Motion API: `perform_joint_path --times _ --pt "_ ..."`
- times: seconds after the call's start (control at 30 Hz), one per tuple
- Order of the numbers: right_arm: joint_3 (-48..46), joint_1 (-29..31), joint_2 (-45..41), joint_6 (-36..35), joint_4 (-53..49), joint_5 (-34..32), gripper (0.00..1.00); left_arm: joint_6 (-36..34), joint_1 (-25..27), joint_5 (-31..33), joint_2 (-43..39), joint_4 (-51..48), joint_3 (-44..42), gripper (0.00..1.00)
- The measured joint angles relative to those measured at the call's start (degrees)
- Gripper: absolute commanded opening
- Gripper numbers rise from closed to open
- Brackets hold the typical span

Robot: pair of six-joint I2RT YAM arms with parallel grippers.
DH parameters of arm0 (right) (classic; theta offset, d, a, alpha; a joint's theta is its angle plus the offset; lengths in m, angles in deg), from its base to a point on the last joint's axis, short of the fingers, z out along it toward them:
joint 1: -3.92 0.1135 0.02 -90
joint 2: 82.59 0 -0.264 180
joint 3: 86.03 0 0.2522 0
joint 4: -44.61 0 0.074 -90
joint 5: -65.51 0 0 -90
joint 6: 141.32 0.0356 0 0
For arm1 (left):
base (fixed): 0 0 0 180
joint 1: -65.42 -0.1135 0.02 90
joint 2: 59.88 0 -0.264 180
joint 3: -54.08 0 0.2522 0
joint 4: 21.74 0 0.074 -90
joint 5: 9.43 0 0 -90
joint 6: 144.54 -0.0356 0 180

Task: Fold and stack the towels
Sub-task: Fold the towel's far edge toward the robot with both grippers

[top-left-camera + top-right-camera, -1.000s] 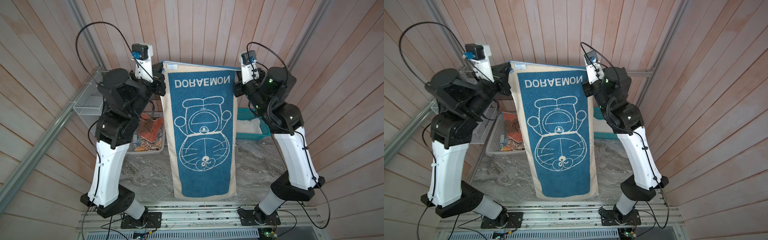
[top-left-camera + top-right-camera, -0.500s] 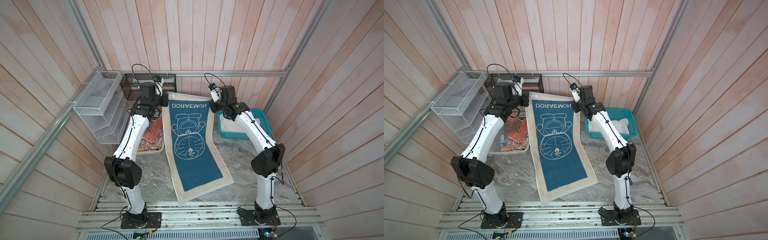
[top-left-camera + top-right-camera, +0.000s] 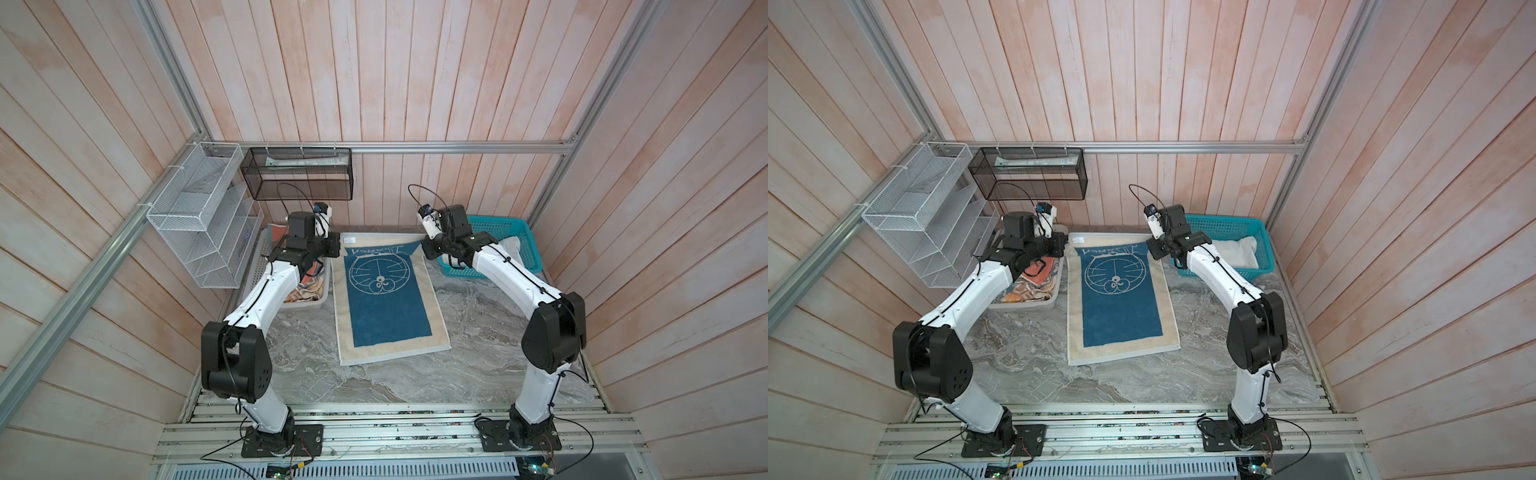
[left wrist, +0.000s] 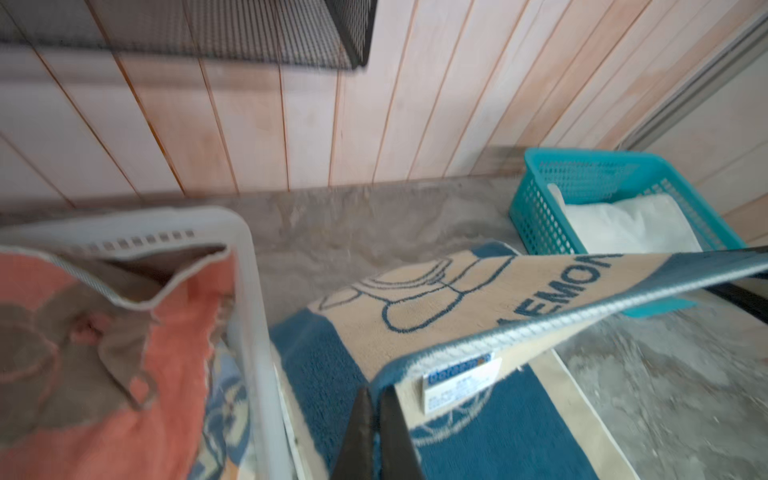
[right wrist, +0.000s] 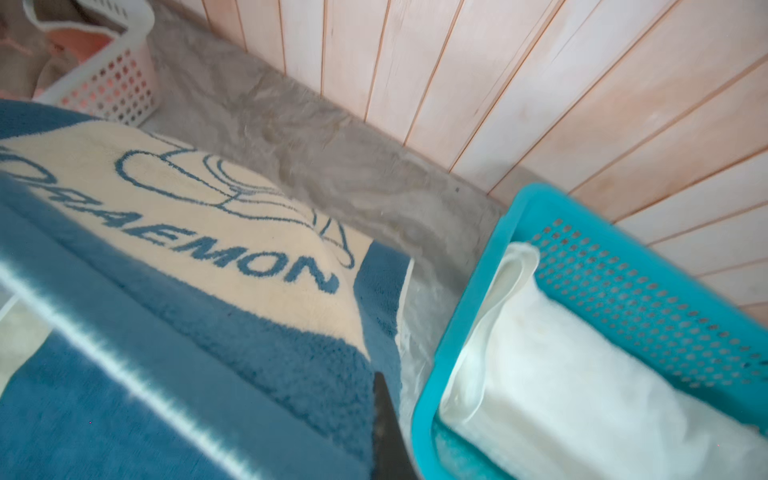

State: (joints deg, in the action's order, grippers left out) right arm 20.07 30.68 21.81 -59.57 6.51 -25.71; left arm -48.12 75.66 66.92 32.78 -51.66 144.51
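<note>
folding entry: stock of four towels, one in work.

- doraemon towel (image 3: 388, 299): blue face up in the middle of the table (image 3: 478, 332), long way toward the back wall. far end is raised off the stone and turned over, with cream reverse and lettering showing. first fold begun, not laid down.
- left gripper (image 4: 376, 405): jaws pinched together on the far hem's corner, just beside the sewn label.
- right gripper (image 3: 424, 246): closed on the opposite far corner. the hem runs taut between the two.
- white towel (image 5: 582, 374): lying folded in the teal basket (image 5: 469, 291), judged done. it is the only piece seen there, so no stack yet.
- coral towel (image 4: 174, 324) and block-lettered towel (image 4: 226, 407): crumpled together in the white basket (image 4: 245, 266), both left to fold.
- remaining, by judgement: lay this fold, fold again, set it on the white one, then two more.
- hard to make out: the right wrist view shows one dark finger only, at the frame edge. top views hide both pinches behind the wrists. wrist views are blurred. the block-lettered piece is mostly buried.
</note>
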Motion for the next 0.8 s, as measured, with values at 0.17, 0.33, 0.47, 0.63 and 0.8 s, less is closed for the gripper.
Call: perform_joint_path --times 0.17,0.33,0.47,0.63,0.8 --pt "-15.7 3.5 -7.5 3.2 2.5 -0.2 0.00 3.9 3.1 0.8 -6.0 2.9 -14.7 0.00" --pt "-23.5 6.6 -7.8 6.9 1.8 0.3 0.00 6.9 7.1 2.5 -7.7 3.9 -24.4 0.00" --pt "-31.0 7.1 -8.6 11.5 3.0 2.5 0.00 8.8 10.7 3.9 -8.7 4.3 -29.3 0.00" --pt "-37.4 7.0 -9.0 15.8 3.3 4.8 0.00 11.3 12.4 4.8 -9.2 6.5 -34.0 0.00" --pt "-37.2 7.0 -10.4 16.3 1.2 3.6 0.00 12.0 12.2 5.8 -10.0 4.3 -33.8 0.00"
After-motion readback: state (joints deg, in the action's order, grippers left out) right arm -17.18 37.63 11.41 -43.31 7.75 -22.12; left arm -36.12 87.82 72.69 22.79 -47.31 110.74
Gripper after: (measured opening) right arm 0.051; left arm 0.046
